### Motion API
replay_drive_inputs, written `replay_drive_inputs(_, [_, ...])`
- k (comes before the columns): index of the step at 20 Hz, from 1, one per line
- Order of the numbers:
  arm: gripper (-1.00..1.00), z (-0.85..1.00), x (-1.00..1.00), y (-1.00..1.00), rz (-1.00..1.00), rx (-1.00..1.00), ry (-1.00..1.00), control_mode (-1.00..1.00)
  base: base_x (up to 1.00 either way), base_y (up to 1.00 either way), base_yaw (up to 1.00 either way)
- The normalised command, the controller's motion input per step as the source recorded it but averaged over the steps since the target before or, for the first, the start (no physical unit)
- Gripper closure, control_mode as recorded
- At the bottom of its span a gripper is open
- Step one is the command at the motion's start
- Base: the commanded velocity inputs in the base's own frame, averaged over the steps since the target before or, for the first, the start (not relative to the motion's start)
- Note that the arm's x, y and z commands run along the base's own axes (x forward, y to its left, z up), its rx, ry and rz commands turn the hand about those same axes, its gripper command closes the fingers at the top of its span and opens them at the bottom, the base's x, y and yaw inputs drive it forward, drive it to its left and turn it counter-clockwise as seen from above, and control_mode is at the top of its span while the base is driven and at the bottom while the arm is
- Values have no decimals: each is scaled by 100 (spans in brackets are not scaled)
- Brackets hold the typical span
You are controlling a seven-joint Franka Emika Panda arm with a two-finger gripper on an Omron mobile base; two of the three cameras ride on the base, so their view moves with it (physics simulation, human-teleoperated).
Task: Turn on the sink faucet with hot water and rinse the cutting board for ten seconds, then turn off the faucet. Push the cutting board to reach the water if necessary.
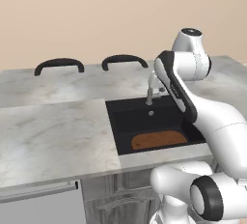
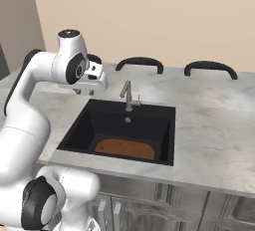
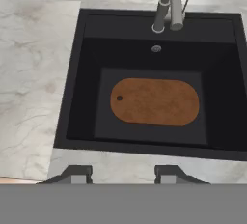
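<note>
Cutting board (image 3: 155, 101), orange-brown, oblong with rounded corners, lies flat at centre frame on the floor of the black sink (image 3: 82, 73). Sink faucet (image 3: 168, 6) stands at upper centre. Grey marble counter (image 3: 34, 83) surrounds the basin. Gripper (image 3: 123, 175) hangs released, holding nothing.

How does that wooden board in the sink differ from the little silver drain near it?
The cutting board is orange-brown wood; the drain is silver metal. The board is large and oblong with rounded corners, covering much of the basin floor, while the drain is a tiny round disc. The board lies toward the near side of the sink; the drain sits by the faucet. Both lie in the black basin, and both look dry, with no water running.
</note>
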Motion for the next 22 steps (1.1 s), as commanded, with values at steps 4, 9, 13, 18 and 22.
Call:
replay_drive_inputs(4, [-100, -3, 1, -7, 0, 0, -1, -100, 0, 0, 0])
replay_drive_inputs(9, [-100, -9, 6, -2, 0, 0, -5, -100, 0, 0, 0])
replay_drive_inputs(13, [-100, -1, 10, -7, 0, 0, -13, -100, 0, 0, 0])
replay_drive_inputs(18, [-100, 0, 20, -12, 0, 0, -19, -100, 0, 0, 0])
replay_drive_inputs(22, [-100, 0, 31, -23, 0, 4, -21, -100, 0, 0, 0])
